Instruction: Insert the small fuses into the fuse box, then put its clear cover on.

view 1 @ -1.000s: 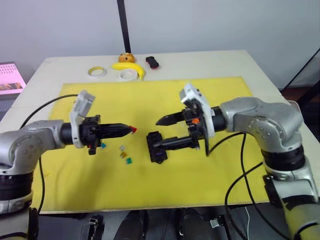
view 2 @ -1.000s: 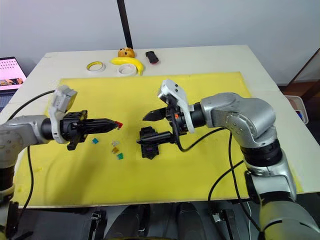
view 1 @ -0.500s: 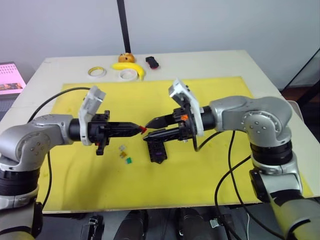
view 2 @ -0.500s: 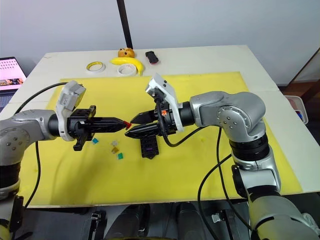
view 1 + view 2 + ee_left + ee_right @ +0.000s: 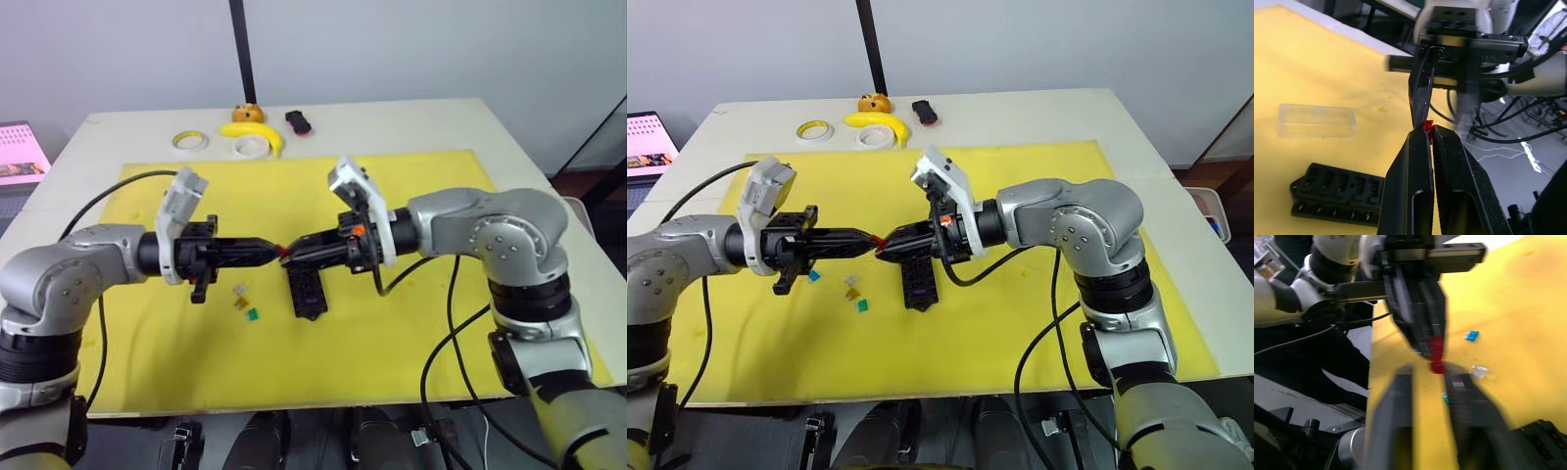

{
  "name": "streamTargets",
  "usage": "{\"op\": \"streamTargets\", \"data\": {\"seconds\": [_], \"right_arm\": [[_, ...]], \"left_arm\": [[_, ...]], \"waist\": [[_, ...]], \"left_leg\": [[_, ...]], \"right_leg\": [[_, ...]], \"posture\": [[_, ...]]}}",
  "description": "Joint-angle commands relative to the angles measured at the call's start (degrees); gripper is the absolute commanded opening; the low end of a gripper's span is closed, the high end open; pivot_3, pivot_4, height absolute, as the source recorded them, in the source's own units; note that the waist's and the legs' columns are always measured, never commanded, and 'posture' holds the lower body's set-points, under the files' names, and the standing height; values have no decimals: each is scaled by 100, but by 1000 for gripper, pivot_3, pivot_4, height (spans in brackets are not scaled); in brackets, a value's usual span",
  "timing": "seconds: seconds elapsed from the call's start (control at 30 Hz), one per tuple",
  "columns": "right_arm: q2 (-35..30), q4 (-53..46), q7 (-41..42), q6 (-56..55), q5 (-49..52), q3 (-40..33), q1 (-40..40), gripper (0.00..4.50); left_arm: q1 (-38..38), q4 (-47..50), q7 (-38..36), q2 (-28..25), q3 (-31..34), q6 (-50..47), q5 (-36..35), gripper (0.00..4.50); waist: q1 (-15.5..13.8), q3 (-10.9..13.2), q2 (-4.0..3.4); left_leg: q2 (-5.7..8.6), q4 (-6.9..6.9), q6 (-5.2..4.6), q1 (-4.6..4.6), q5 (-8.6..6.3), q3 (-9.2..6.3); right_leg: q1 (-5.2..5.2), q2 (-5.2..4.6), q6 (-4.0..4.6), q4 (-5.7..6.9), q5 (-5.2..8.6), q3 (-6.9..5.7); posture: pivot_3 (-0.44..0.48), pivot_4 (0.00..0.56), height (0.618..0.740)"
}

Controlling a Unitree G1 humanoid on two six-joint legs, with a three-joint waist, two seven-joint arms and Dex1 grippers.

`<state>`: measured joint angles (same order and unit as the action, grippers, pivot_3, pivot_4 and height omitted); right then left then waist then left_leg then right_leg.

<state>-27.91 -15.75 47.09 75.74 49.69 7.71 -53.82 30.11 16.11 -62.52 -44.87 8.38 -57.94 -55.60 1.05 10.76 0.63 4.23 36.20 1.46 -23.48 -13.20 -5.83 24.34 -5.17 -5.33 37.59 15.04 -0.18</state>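
Note:
A tiny red fuse hangs above the yellow mat, pinched at the tip of my left gripper, which is shut on it. My right gripper faces it tip to tip, its fingers closing on the same fuse. Just below them the black fuse box lies on the mat. The clear cover lies flat beside the fuse box. Loose small fuses rest left of the box: a grey one, a yellow one, a green one and a blue one.
The yellow mat covers most of the white table. At the back edge sit two tape rolls, a banana and a small black-and-red object. A laptop stands off the table's left.
My right gripper swung left from over the fuse box and is closing from wide open onto the red fuse. The left gripper carried that fuse rightward to meet it.

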Motion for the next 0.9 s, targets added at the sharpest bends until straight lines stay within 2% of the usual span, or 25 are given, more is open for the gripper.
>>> {"op": "streamTargets", "data": {"seconds": [0.03,0.2,0.33,0.43,0.67,0.9], "right_arm": [[71,-174,78,-91,115,9,-204,36],[25,-210,84,-93,95,41,-210,36],[-150,-274,191,-232,-55,232,-236,36],[-442,-234,412,-567,-451,663,-279,0],[-1134,170,1360,-1861,-1820,1982,-523,0],[-1201,564,1950,-2703,-2833,2666,-650,0]], "left_arm": [[43,63,27,-67,29,112,26,0],[-16,100,-42,-135,-35,224,132,0],[-81,162,-133,-356,-181,507,508,0],[-191,175,-288,-700,-273,816,884,1035],[-771,335,-534,-1155,-527,1800,1830,4480],[-1203,597,-350,-1002,-774,2393,2370,4480]], "waist": [[2,0,0],[0,0,0],[2,0,0],[12,0,0],[8,0,-1],[6,1,0]], "left_leg": [[-1,0,0,0,0,0],[-1,0,0,0,0,0],[-1,0,0,0,0,0],[-1,-1,0,0,0,1],[-2,-1,0,0,0,7],[-5,-2,0,0,-1,8]], "right_leg": [[0,0,0,0,0,0],[0,1,0,0,0,0],[0,1,0,0,0,1],[1,2,0,0,0,0],[3,4,0,-1,0,0],[3,4,0,-2,0,0]], "posture": [[0,150,740],[0,150,740],[0,150,740],[0,150,740],[0,150,740],[0,150,740]]}}
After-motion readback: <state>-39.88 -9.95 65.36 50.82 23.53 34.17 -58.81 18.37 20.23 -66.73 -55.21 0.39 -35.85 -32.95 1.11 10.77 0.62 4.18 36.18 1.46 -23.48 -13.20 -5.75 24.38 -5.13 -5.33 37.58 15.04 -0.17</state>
